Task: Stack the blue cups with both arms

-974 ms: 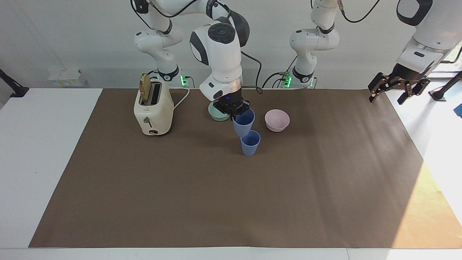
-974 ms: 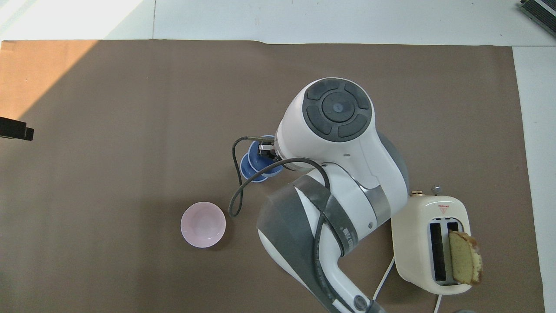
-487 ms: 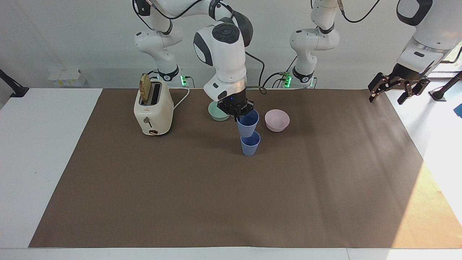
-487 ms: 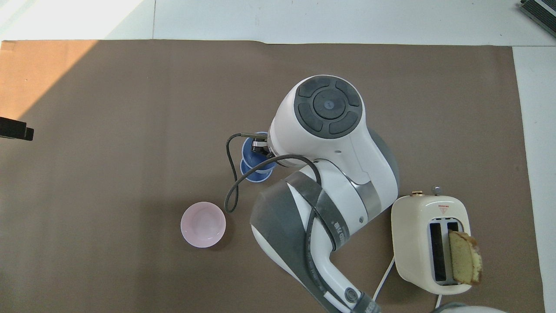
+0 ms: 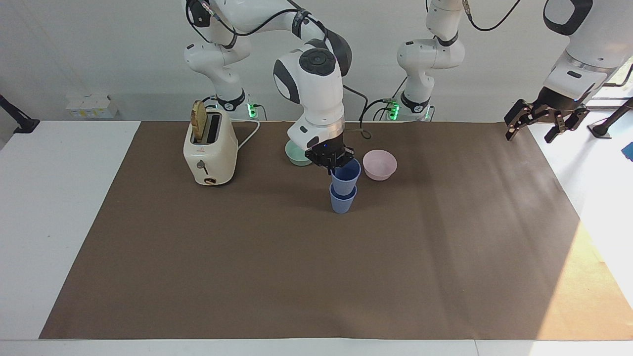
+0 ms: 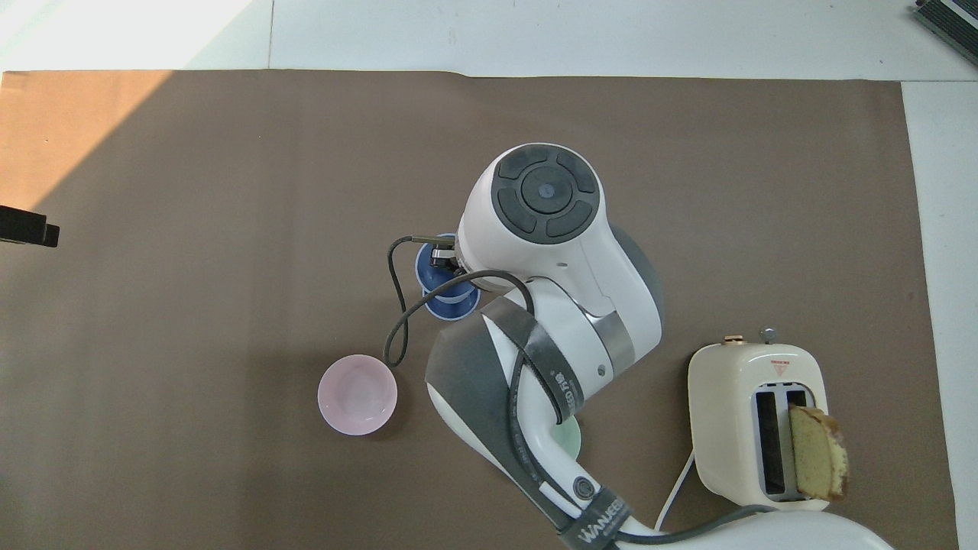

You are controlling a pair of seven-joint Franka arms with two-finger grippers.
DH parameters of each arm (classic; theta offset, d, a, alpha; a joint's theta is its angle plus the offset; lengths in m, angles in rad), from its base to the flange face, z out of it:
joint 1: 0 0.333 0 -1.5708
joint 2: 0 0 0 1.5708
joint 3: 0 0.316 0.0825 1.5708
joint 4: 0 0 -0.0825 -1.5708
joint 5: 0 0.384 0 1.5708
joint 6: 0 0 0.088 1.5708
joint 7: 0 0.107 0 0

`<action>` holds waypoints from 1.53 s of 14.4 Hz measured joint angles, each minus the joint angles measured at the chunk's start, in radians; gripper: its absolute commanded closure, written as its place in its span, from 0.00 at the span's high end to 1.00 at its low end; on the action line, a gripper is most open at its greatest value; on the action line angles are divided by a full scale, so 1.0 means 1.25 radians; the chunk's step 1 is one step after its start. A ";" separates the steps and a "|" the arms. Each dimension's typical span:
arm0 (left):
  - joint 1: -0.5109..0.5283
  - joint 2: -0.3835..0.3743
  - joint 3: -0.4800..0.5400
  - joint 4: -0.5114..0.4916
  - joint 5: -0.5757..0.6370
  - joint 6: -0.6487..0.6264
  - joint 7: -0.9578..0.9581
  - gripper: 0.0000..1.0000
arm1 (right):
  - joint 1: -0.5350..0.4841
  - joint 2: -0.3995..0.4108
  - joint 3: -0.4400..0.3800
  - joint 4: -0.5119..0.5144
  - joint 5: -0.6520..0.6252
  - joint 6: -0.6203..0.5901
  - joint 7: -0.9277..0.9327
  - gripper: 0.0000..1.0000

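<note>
While I watched from my desk, the right gripper (image 5: 332, 160) at frame centre was clamped on the upper blue cup's (image 5: 345, 177) rim, its base partly nested in the lower blue cup (image 5: 342, 202) standing on the brown mat (image 5: 296, 277), apparently for stacking. At upper right, the left gripper (image 5: 536, 123) waited, fingers spread.

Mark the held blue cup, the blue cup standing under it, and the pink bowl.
held blue cup (image 5: 346, 176), facing view, outer wall
standing blue cup (image 5: 341, 203), facing view, outer wall
pink bowl (image 5: 379, 170), facing view, outer wall
</note>
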 measured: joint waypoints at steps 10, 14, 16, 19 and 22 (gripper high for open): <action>0.000 0.000 0.000 0.000 0.000 0.000 0.000 1.00 | 0.006 0.022 -0.001 -0.025 0.000 0.031 -0.010 1.00; 0.000 0.000 0.000 0.000 0.000 0.000 0.000 1.00 | -0.003 0.019 -0.005 -0.022 -0.001 0.031 -0.011 1.00; 0.000 0.000 -0.001 0.000 0.000 -0.001 0.000 1.00 | -0.018 0.015 -0.010 -0.015 -0.004 0.028 -0.017 1.00; 0.000 0.000 -0.001 0.002 0.000 0.000 -0.001 1.00 | -0.046 0.002 -0.016 0.017 -0.055 -0.012 -0.061 1.00; 0.000 0.000 0.000 0.004 0.000 -0.010 -0.001 1.00 | -0.100 -0.011 -0.017 0.064 -0.108 -0.103 -0.174 1.00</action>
